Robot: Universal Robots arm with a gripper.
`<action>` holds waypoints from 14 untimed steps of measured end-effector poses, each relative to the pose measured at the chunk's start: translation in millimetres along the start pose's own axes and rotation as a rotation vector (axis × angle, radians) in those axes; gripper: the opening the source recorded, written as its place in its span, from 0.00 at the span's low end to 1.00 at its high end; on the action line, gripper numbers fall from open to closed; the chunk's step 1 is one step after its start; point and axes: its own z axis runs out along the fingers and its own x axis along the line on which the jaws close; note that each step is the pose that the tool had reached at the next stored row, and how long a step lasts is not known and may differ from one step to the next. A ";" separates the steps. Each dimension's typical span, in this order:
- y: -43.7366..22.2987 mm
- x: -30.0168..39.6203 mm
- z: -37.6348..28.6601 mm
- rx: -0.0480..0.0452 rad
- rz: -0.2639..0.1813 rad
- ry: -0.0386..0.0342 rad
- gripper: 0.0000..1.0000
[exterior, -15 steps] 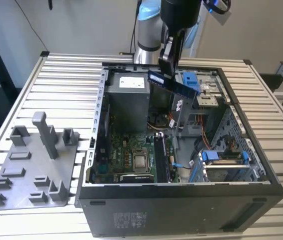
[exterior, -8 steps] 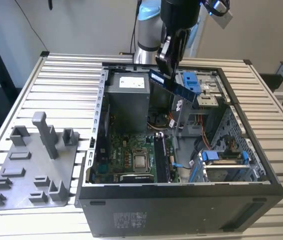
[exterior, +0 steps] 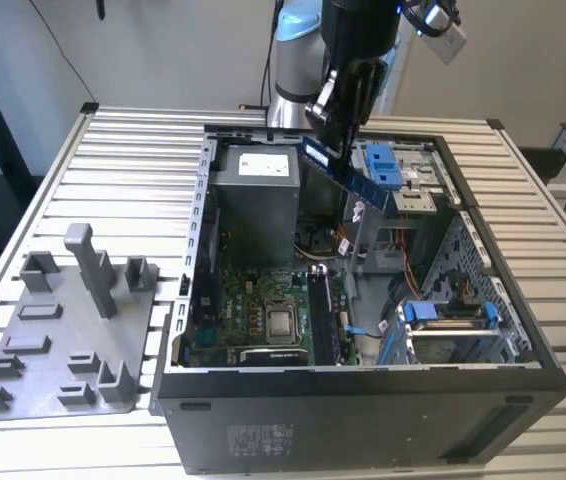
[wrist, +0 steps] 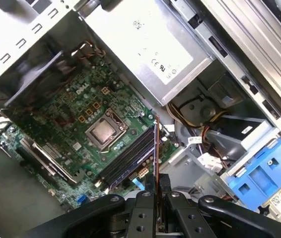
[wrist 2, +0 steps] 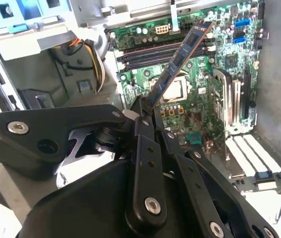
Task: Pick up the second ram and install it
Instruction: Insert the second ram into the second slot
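Slatted pale metal table (exterior: 113, 160) carries all items; plain pale wall behind.

Item 1: black tower PC case (exterior: 363, 425), lying on its side, side panel off, interior open upward. Contents:
- green motherboard (exterior: 248, 300) w/ square silver CPU (exterior: 282, 322)
- long black memory slots (exterior: 323, 315) just beside CPU, toward the exterior view's right
- grey box PSU (exterior: 253, 190) at far end
- blue plastic drive caddies (exterior: 383, 168) at far corner, the exterior view's right

Item 2: grey plastic holder tray (exterior: 23, 350) w/ upright posts, flat on table just beside case, at the exterior view's left.

Item 3: black finger gripper (exterior: 331, 140) on arm, hanging over far half of case. Claw narrow, pinched on item 4.

Item 4: second ram (exterior: 348, 178), a long thin flat dark blue-black memory stick w/ black chips.
- Pos.: in air above open case, clamped partway along its length btwn the fingers. Tilted, one end lower & toward the exterior view's right, in front of blue caddies.
- Well apart from motherboard & slots; not seated.
- Second wrist view: second ram (wrist 2: 180, 62) runs slantwise out from gripper (wrist 2: 143, 113) over the board.
- First wrist view: second ram (wrist: 156, 148) seen edge-on, a thin line coming from btwn the fingers of gripper (wrist: 158, 196), at a clear angle to the slots (wrist: 130, 156).
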 end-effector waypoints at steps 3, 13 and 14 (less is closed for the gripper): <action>0.0 0.0 0.1 0.0022 0.049 0.0005 0.14; 0.0 0.0 0.6 0.0091 0.207 0.0020 0.14; 0.0 0.0 0.6 0.0096 0.219 0.0021 0.14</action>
